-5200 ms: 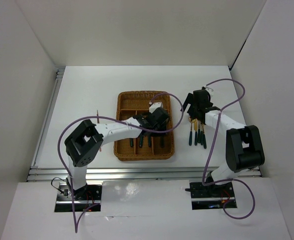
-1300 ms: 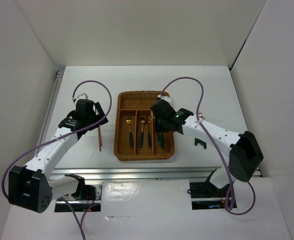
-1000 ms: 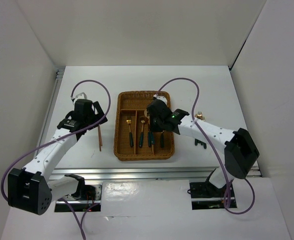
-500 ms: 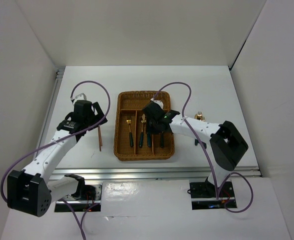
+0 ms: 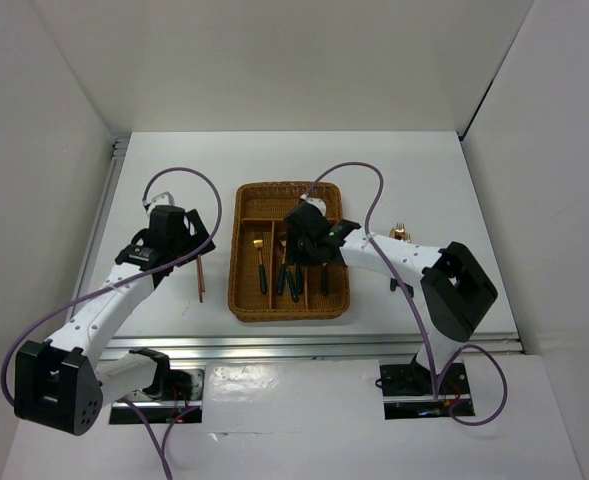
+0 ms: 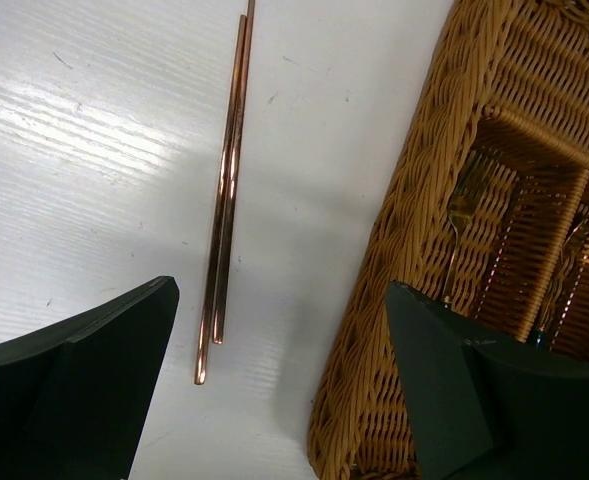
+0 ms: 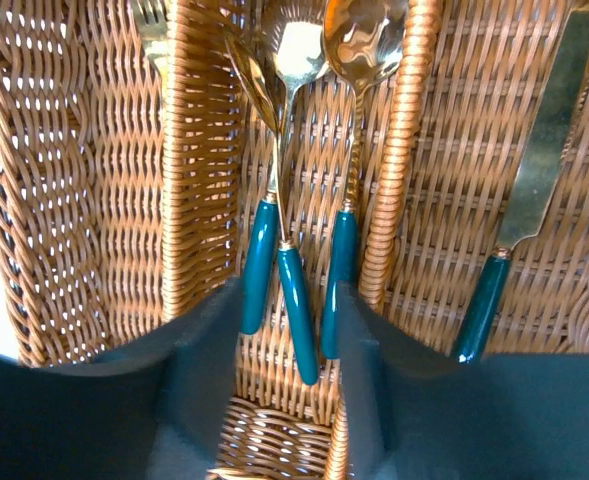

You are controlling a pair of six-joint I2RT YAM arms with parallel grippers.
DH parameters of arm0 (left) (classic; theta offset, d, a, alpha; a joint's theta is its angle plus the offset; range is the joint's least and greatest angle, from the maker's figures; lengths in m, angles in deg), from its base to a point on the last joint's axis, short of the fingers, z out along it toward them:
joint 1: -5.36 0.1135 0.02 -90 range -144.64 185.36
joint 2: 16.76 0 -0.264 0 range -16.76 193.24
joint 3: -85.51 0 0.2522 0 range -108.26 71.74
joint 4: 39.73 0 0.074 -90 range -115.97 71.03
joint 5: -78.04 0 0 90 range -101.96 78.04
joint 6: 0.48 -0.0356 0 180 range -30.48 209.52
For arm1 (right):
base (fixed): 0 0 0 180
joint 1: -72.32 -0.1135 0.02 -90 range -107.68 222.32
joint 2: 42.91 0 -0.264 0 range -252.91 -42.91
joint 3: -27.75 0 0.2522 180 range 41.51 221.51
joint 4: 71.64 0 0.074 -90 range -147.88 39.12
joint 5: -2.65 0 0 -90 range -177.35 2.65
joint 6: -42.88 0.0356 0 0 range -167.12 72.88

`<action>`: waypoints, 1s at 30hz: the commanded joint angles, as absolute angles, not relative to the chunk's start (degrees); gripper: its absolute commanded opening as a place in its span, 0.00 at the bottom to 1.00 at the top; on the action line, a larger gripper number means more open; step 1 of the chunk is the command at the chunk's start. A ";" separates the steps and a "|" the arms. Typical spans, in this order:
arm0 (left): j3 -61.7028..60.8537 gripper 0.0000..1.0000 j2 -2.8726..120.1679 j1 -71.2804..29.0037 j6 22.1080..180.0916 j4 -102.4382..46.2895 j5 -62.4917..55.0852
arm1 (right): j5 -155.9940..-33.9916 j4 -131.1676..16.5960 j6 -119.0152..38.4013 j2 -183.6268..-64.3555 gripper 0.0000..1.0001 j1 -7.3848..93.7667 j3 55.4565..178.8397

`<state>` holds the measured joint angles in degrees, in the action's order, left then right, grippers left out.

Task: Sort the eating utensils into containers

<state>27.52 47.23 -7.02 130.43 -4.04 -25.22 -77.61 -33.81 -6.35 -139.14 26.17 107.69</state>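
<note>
The brown wicker tray [image 5: 242, 300] lies mid-table. My right gripper [image 5: 304, 258] hovers over its middle long slot. In the right wrist view the right gripper [image 7: 279, 320] is open, its fingers standing either side of three green-handled gold spoons [image 7: 299, 310] and touching none. A knife [image 7: 534, 150] lies in the slot to their right and a fork [image 7: 154, 20] in the slot to their left. Two copper chopsticks [image 6: 229, 190] lie on the table left of the tray [image 6: 424, 200]. My left gripper [image 6: 279, 300] hangs open above them, holding nothing.
More green-handled utensils with gold heads lie on the table right of the tray, near the right arm's forearm. The chopsticks [image 5: 201, 275] lie close to the tray's left wall. The table's metal rail [image 5: 104, 230] runs along the left edge.
My right gripper carried a spoon over the tray's middle slot, then opened; the spoon now lies there with the others. The left arm has moved from over the tray to the left of it.
</note>
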 commanded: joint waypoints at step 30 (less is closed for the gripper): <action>28.68 1.00 45.82 -6.68 129.77 -7.87 -23.30 | -71.97 -28.35 -15.66 -121.13 0.54 59.75 89.77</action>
<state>28.06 46.46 -7.02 130.25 -6.27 -23.80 -69.44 -26.99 -14.02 -119.20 59.24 90.16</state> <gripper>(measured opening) 1.000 0.561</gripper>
